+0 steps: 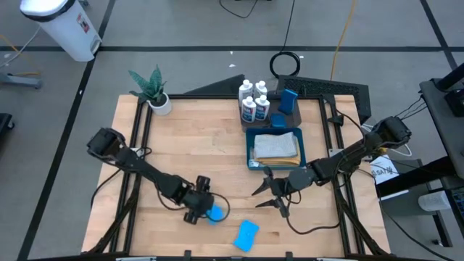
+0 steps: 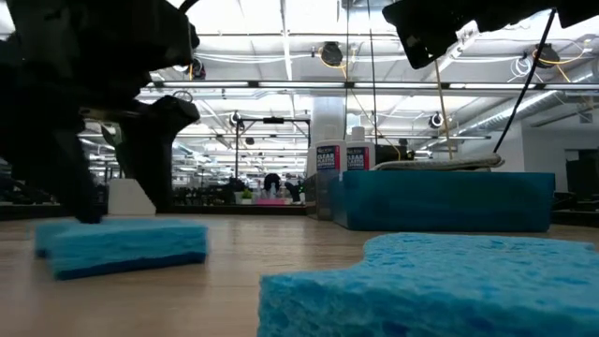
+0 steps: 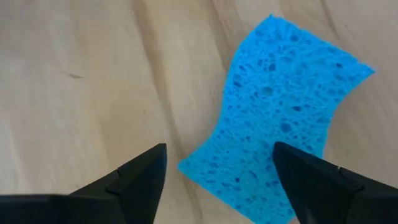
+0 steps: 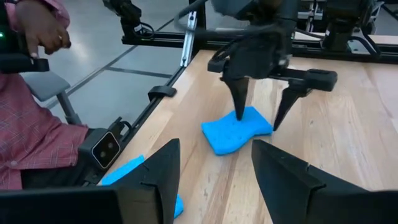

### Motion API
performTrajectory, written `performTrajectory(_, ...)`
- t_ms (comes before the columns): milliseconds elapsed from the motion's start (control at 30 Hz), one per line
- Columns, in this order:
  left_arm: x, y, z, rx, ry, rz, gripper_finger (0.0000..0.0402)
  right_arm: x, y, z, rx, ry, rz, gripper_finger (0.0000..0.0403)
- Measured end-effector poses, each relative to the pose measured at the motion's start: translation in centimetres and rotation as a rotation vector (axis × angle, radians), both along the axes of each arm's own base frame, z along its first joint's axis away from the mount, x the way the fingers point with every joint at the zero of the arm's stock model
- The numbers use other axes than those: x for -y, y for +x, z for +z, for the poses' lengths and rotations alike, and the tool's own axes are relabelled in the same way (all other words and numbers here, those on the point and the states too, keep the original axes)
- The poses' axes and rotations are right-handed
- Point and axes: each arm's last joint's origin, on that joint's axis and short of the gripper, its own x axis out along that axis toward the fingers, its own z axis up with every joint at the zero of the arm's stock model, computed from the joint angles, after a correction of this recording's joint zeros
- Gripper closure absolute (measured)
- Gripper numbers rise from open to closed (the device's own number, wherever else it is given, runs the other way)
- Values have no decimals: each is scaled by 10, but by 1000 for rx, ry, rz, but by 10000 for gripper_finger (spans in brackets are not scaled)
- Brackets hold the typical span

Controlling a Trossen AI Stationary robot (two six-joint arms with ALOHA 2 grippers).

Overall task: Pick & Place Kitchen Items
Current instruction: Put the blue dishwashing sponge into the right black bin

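The left gripper (image 1: 206, 210) hangs over a blue sponge (image 1: 214, 212) near the front of the counter (image 1: 181, 130), left of centre. Its fingers are spread, one tip on the sponge's top and the other just off its edge, as the right wrist view shows (image 4: 239, 127); the sponge lies flat on the wood and is not lifted. This looks like the pick step on that sponge.

A second sponge (image 1: 246, 234) lies near the front edge, a little to the right, well apart from both grippers. The right gripper (image 1: 274, 194) waits above the counter right of centre, fingers spread and empty.

Toward the back, just right of centre, stands the blue bin (image 1: 250, 148) with a folded cloth (image 1: 275, 147) in it; four white bottles (image 1: 254, 101) and another blue sponge (image 1: 288, 99) stand just beyond it.

For the next move the left gripper probably needs to straddle the sponge so both fingers clear its sides, then press in and lift. The soft foam will likely squash, so the grip should bite near the middle.

A person in a red checked sleeve (image 4: 31, 137) sits beside the counter.
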Motion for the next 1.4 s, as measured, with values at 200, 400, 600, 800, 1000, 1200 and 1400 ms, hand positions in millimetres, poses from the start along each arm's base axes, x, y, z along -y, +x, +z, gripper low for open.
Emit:
performTrajectory(200,7,12,13,-55,48,-65,79,0,0,0,-1,-1,0,232)
performTrajectory(400,10,16,32,-23,43,-162,83,0,0,-1,-6,-3,0,232)
performTrajectory(600,11,13,23,-79,-3,-251,93,0,0,-1,-6,-3,0,232)
performTrajectory(800,12,16,-2,-136,21,-241,93,0,0,-1,-7,-3,0,232)
performTrajectory(1000,12,22,-19,-162,26,-233,94,0,0,-1,-7,-4,-1,232)
performTrajectory(1200,8,23,-18,-159,29,-225,96,0,0,-1,-7,-4,-1,232)
performTrajectory(1400,8,23,-18,-166,36,-223,163,0,0,-1,-7,-4,-1,232)
